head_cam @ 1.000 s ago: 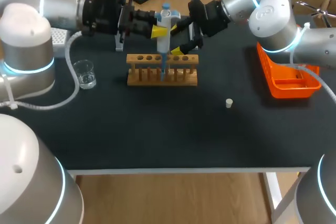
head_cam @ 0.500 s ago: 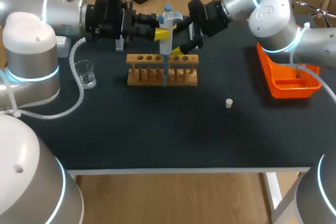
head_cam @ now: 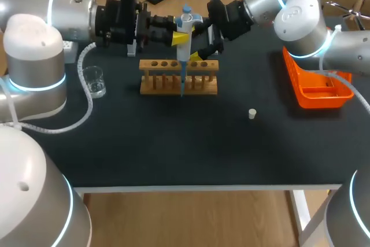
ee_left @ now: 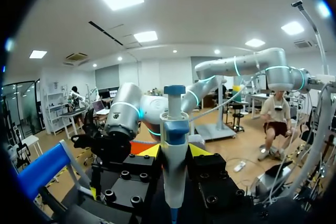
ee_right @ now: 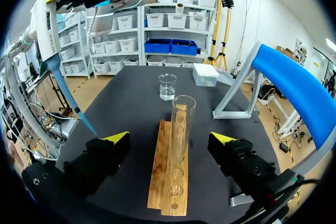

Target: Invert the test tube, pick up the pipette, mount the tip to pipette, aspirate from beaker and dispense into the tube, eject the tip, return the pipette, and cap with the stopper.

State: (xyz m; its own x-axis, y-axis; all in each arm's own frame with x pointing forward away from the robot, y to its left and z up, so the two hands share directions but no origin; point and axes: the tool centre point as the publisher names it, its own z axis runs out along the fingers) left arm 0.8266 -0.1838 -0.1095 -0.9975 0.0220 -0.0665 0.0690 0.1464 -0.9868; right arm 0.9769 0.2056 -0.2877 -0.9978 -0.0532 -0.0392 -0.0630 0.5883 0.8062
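While pipette is gripped upright by left gripper at table's 12 o'clock, above rack, tip is best kept vertical, clear of test tube rim; right gripper is spread wide, fingers flanking tube untouched.

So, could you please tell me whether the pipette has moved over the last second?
Yes, slightly: in the head view the pipette has shifted rightward against the wooden rack.

I'm working at a laboratory bench. In the head view, the black table carries a wooden test tube rack at upper middle, a glass beaker at its left, a pipette above it and an orange tray at right.
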